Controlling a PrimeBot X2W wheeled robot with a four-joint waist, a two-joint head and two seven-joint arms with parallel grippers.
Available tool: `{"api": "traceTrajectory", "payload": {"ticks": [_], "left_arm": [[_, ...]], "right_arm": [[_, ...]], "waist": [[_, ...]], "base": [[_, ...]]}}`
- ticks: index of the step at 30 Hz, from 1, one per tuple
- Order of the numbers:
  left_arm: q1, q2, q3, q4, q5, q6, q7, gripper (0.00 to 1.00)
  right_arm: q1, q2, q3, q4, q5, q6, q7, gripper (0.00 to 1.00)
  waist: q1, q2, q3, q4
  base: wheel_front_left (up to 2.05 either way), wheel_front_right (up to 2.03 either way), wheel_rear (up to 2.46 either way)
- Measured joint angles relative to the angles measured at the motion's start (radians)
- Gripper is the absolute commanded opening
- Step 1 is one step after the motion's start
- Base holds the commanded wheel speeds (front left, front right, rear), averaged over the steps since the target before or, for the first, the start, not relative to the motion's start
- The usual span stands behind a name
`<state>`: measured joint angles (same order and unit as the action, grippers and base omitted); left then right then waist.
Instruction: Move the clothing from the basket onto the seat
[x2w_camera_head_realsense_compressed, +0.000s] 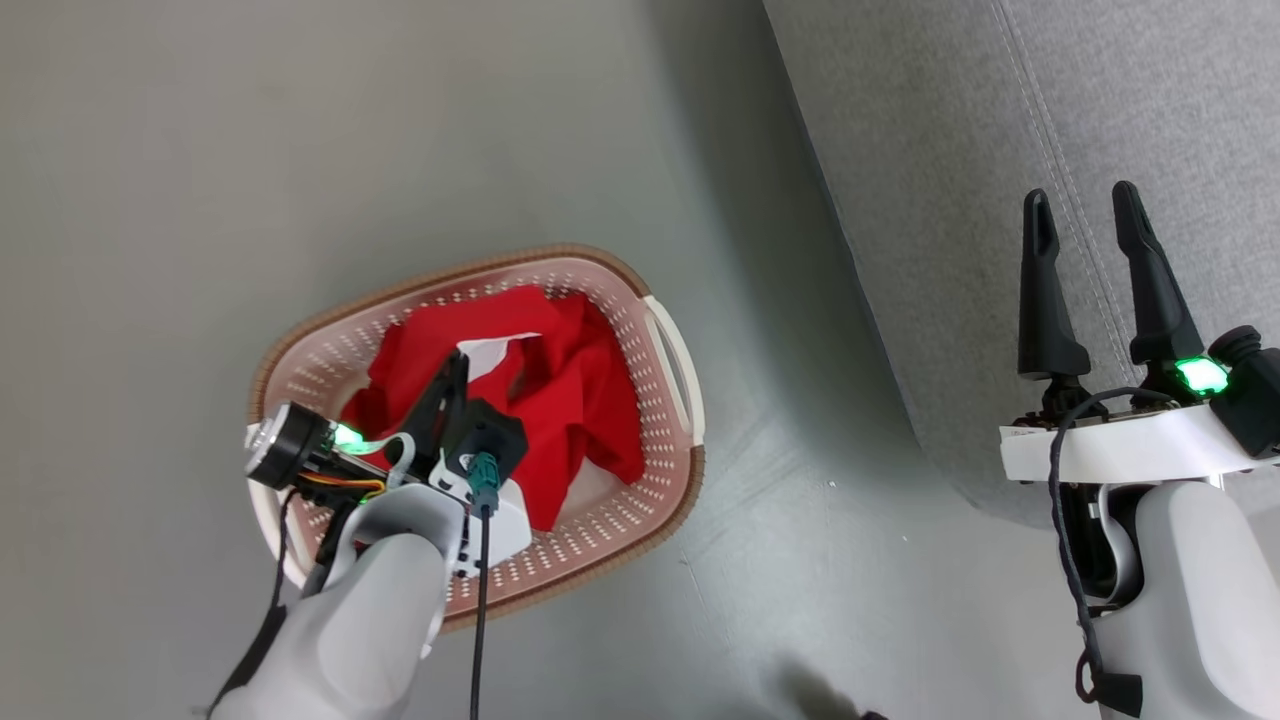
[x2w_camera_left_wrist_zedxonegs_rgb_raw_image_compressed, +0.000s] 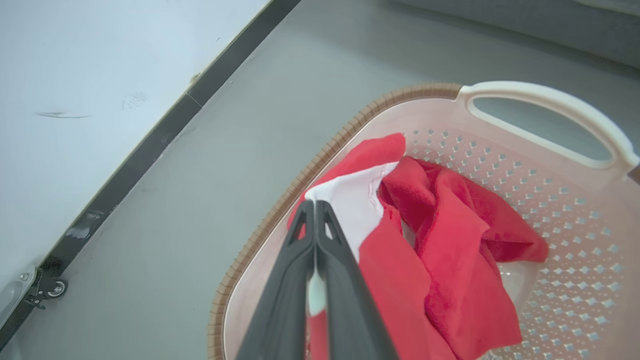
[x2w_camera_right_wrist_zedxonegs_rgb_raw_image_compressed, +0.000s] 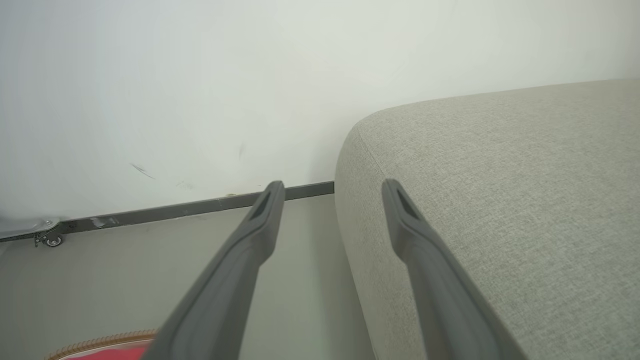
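Red clothing (x2w_camera_head_realsense_compressed: 570, 390), lying in the basket (x2w_camera_head_realsense_compressed: 672, 362) on the floor (x2w_camera_head_realsense_compressed: 300, 150), is pinched between the pressed-together jaws of the left gripper (x2w_camera_left_wrist_zedxonegs_rgb_raw_image_compressed: 315, 205), while the right gripper (x2w_camera_head_realsense_compressed: 1080, 195) is held with jaws spread at the edge of the grey seat (x2w_camera_head_realsense_compressed: 950, 150).

I get bright, soft, even light in every view. The seat (x2w_camera_head_realsense_compressed: 1000, 150) throws a broad dim shadow onto the floor (x2w_camera_head_realsense_compressed: 300, 150) beside it. The wall (x2w_camera_right_wrist_zedxonegs_rgb_raw_image_compressed: 200, 75) looks washed out; the basket (x2w_camera_right_wrist_zedxonegs_rgb_raw_image_compressed: 100, 341) rim blurs at my right wrist view's bottom edge.
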<state>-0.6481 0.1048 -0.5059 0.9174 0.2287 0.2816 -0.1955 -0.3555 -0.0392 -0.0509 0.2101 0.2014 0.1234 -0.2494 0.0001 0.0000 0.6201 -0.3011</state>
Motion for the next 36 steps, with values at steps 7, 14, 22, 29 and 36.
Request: {"api": "traceTrajectory", "payload": {"ticks": [7,14,22,29,36], "left_arm": [[0.039,-0.019,0.005,-0.062,-0.029,0.009,-0.026,0.00],[0.083,-0.025,0.004,-0.120,-0.042,0.010,-0.035,0.00],[0.113,-0.032,-0.004,-0.188,-0.061,0.010,-0.044,0.00],[0.154,-0.039,-0.028,-0.237,-0.069,0.003,-0.047,0.00],[0.187,-0.042,-0.062,-0.302,-0.083,-0.028,-0.051,0.00]], "right_arm": [[0.000,0.000,-0.018,0.007,-0.036,0.000,0.000,1.00],[0.002,-0.001,-0.047,0.012,-0.057,0.000,0.000,1.00],[0.030,-0.001,-0.086,0.016,-0.089,0.000,0.000,1.00],[0.074,-0.002,-0.111,0.020,-0.104,0.000,0.000,1.00],[0.121,-0.002,-0.131,0.021,-0.117,0.000,0.000,1.00]], "waist": [[0.0000,0.0000,-0.051,0.034],[0.0000,0.0000,-0.109,0.069],[0.0000,0.0000,-0.174,0.098],[-0.0001,0.0000,-0.242,0.122],[0.0000,0.0000,-0.310,0.139]], "base": [[0.00,0.00,0.00],[0.00,0.00,0.00],[0.00,0.00,0.00],[0.00,0.00,0.00],[0.00,0.00,0.00]]}}
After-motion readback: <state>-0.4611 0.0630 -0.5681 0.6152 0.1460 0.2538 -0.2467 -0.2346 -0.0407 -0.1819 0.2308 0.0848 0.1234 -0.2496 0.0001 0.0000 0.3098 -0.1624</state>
